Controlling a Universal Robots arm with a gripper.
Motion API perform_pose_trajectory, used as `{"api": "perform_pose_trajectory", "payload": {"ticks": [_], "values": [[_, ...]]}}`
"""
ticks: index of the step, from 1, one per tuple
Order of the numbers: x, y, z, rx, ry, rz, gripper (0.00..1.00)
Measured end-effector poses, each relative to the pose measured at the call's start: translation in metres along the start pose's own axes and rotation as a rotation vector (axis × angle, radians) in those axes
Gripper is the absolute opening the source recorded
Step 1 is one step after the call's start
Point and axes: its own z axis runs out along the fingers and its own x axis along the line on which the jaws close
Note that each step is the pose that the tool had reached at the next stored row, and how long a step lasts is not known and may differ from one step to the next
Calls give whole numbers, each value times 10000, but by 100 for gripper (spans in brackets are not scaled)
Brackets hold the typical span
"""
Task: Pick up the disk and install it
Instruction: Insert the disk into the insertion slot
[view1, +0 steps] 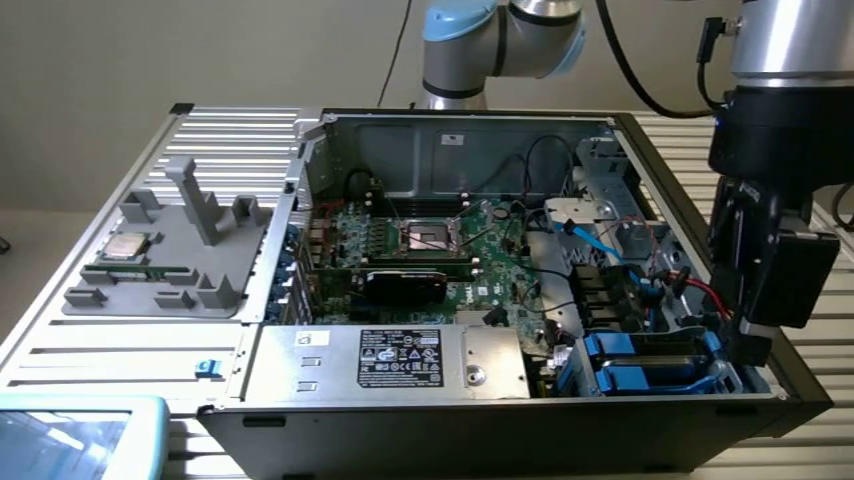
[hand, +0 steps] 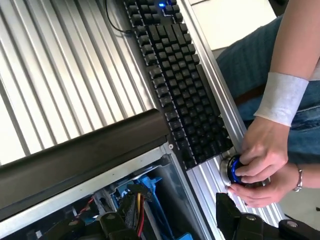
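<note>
Gripper (view1: 755, 338): black, suspended from the arm over the case wall at the exterior view's right, above the blue drive carriers (view1: 654, 362). Jaws are spread wide and nothing is held. In the wrist view its dark fingers (hand: 235, 220) are seen well apart by the case edge.

Disk (view1: 575, 212): taken to be the rectangular unit lying inside the computer case (view1: 441, 440). It is in the section at the exterior view's right, beside the motherboard (view1: 501, 265), in the blue drive carriers and close to the gripper. Cables are draped around it. Blue rails cannot be made out on it.

Computer case: black tower, laid on its side and opened, set on a ribbed metal table (view1: 227, 135). A bare processor socket (view1: 430, 236) and a black expansion card (view1: 407, 288) are exposed on the motherboard. A grey metal box with a black label (view1: 400, 358) is mounted along the near wall.

Grey fixture tray (view1: 174, 285): placed beside the case at the exterior view's left. A small square silver chip (view1: 127, 245) and a green memory stick (view1: 140, 270) are seated in it.

Black keyboard (hand: 175, 75): laid on the table beside the case.

Person's hand (hand: 267, 150): placed on a round blue-ringed knob (hand: 234, 170) at the table's edge, just beside the keyboard's end. A second hand (hand: 272, 187) is held against the first, and a white band (hand: 282, 97) is worn on one forearm.
</note>
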Motion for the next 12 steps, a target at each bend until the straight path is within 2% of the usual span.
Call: {"api": "perform_pose_trajectory", "payload": {"ticks": [4, 5, 6, 7, 8, 12], "values": [[-8, -22, -2, 59, 756, 152, 74], [-10, -27, -2, 66, 899, 183, 74], [-13, -30, -5, 63, 973, 203, 74], [-16, -30, -12, 54, 1022, 217, 74], [-21, -29, -23, 45, 1047, 226, 74], [-80, -1, -108, 31, 1055, 232, 74]]}}
